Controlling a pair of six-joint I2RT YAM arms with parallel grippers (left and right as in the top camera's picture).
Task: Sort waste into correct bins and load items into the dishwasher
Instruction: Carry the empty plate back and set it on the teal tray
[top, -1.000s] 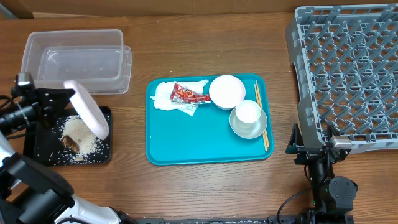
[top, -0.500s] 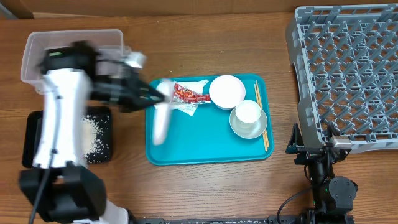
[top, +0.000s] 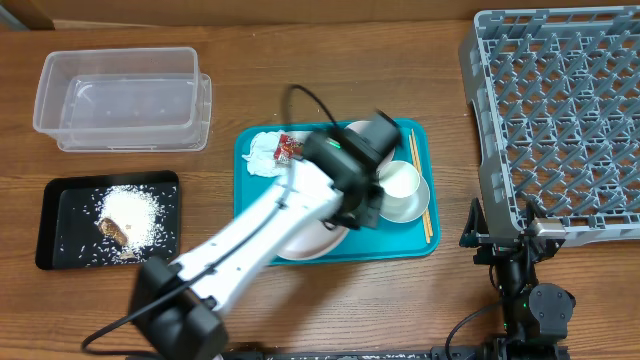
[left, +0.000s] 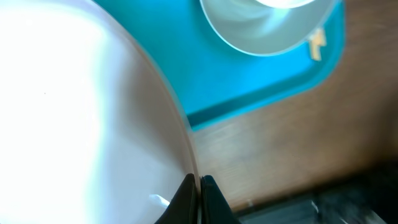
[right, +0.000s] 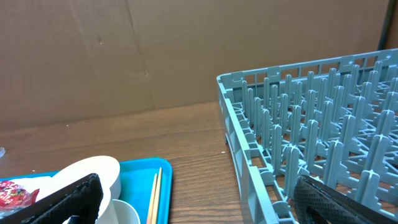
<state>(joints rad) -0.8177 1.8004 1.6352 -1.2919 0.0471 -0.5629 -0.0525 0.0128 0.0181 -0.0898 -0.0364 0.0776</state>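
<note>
White plate (left: 81, 112) is pinched at its rim by the left end effector (left: 199, 186) over teal tray (left: 249, 81).

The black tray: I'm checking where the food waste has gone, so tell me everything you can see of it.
The black tray shows only in the overhead view. It lies flat on the left side of the wooden table, close to the clear plastic tub but apart from it. It is shallow and rectangular with rounded corners, and looks like dark plastic. Inside are a heap of white rice, a brown food scrap at the heap's edge, and scattered loose grains. No tool touches it.
</note>
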